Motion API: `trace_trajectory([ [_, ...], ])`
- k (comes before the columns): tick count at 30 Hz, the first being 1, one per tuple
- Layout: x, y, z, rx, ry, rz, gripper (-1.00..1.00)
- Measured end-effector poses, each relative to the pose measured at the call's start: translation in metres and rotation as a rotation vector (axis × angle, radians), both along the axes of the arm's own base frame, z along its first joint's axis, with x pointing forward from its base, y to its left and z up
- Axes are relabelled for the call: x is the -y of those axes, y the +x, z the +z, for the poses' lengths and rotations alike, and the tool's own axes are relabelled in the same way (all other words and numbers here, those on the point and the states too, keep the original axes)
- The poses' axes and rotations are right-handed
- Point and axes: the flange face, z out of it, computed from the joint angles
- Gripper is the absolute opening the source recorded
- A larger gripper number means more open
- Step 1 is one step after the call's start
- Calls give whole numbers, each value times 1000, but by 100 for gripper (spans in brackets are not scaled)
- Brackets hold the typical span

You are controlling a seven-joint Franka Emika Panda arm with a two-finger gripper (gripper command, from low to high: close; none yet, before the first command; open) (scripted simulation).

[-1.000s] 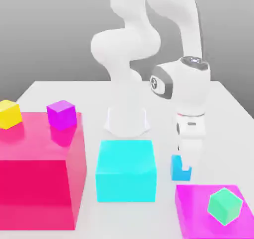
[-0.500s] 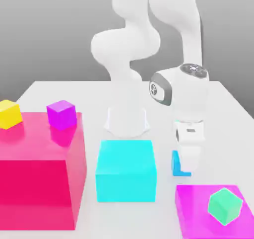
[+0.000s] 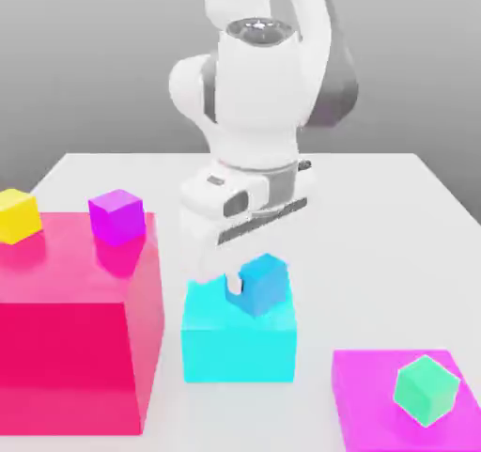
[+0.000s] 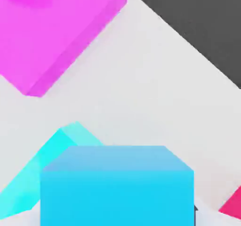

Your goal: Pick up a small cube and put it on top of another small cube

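Note:
My gripper [image 3: 256,290] is shut on the small cube [image 3: 265,281], a plain medium-blue one. The cube hangs tilted just over the top of the big cyan block [image 3: 240,342], near its back right part. One finger [image 3: 231,288] shows on the cube's left side in the exterior view. In the hand view the small cube [image 4: 117,187] sits close in front, with the cyan block [image 4: 42,166] and white table beneath it.
A flat magenta block [image 3: 376,408] at the exterior view's right front carries a small green cube [image 3: 426,390]. At the left, a big pink-red block [image 3: 70,337] bears a purple cube [image 3: 116,215] and a yellow cube [image 3: 17,215]. The robot's base stands behind the cyan block.
The gripper closed on the small blue cube on the table right of the cyan block, lifted it, and carried it left over the cyan block. The wrist has turned.

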Motion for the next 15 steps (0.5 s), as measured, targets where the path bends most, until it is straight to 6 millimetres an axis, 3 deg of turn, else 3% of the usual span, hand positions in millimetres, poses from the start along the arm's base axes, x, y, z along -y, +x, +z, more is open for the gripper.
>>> trace_trajectory([
  [4,96,-9,50,-1,5,-347,-100],
  [8,188,-48,98,-5,13,-695,-100],
  [10,232,-72,101,-7,15,-866,-100],
  [12,248,-83,80,-8,15,-930,-100],
  [13,250,-85,72,-9,14,-940,100],
  [15,250,-85,72,-9,14,-940,100],
])
